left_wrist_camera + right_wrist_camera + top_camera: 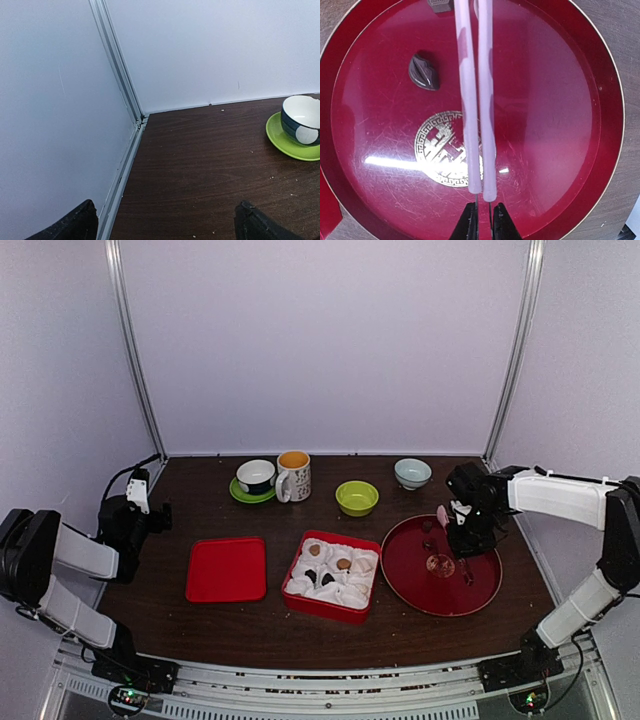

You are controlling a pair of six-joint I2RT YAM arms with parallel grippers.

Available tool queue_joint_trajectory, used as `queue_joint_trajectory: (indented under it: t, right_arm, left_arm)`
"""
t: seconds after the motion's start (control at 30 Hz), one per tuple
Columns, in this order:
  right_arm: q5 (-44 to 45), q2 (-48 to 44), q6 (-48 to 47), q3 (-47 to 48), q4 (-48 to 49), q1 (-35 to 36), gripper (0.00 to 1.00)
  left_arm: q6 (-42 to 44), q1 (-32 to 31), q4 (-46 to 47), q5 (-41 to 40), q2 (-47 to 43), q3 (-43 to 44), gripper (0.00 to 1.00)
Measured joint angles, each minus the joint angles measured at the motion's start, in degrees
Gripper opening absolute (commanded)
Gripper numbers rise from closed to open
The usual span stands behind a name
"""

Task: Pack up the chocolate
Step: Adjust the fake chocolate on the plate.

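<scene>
Right hand: Your right gripper (483, 220) is clamped tight on the pale pink plastic tongs (470, 110), pressing their two arms together. Nothing shows pinched along the stretch in view.
Left hand: Your left gripper (167, 227) stands wide apart and empty, at the far left of the table by the wall.
Chocolate on tray: A dark lip-shaped chocolate (424, 72) lies on the round glossy red tray (610, 110), just left of the tongs. A second dark piece (439, 5) sits at the top edge of the right wrist view.
Chocolate packed: The square red box (325, 608), lined with white paper cups (355, 590), holds a tan sweet (343, 563) and a few others.
Progress: Partly done, by your overhead view; some cups look unfilled.
Left to do: Carry over the tray pieces. The flat red lid (226, 569) lies left of the box, not on it.
Edges: The tray's raised rim and the box's right wall stand between pick and drop, so lift over both.
Room: The lime-green bowl (357, 498) and pale blue bowl (412, 473) sit behind the tray. The side wall is close on your right arm's outer side. Your left arm is well apart from the box.
</scene>
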Motion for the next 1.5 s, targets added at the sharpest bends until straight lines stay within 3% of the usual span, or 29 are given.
queue_joint_trajectory:
  t: [0.23,0.53,0.9,1.13,1.5]
  right_arm:
    - [1.1,7.5,-1.3,4.6,-1.1,-0.1,0.11]
    - [0.8,10.4,-2.9,6.3,-2.9,0.1,0.12]
    - [-3.8,10.7,-7.6,10.9,-6.3,7.0,0.14]
    - [-3.9,6.4,-6.9,9.8,-7.5,8.4,0.3]
    - [-3.9,3.2,-7.1,6.3,-7.0,10.3,0.3]
  left_arm:
    - [0.0,0.0,0.0,0.0,0.0,0.0,0.98]
    - [0.0,0.0,0.0,0.0,0.0,0.0,0.98]
    - [0.0,0.0,0.0,0.0,0.0,0.0,0.98]
    - [0.0,0.0,0.0,0.0,0.0,0.0,0.98]
    - [0.0,0.0,0.0,0.0,0.0,0.0,0.98]
